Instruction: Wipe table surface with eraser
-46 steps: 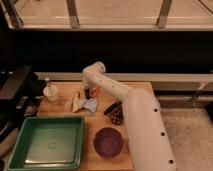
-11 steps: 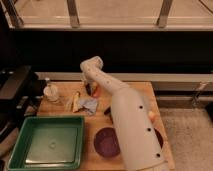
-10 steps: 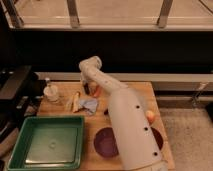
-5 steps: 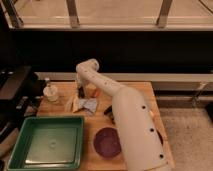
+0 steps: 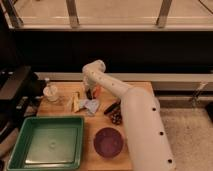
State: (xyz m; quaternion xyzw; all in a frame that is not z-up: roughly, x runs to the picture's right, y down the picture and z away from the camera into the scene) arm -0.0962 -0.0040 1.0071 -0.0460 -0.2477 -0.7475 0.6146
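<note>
Gripper point(image 5: 89, 93) sits just behind the blue-grey cloth point(image 5: 91, 105), fingers clenched (can't see the eraser). Press flat, stroke the counter point(image 5: 95, 127) evenly.

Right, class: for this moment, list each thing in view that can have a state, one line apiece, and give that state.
gripper: shut, down at the far middle of the table surface, beside the blue-grey cloth.
blue-grey cloth: lying crumpled on the wood.
green tray: empty, upright.
purple bowl: upright, nothing visible inside.
white cup: standing upright.
eraser: cannot be made out.
</note>
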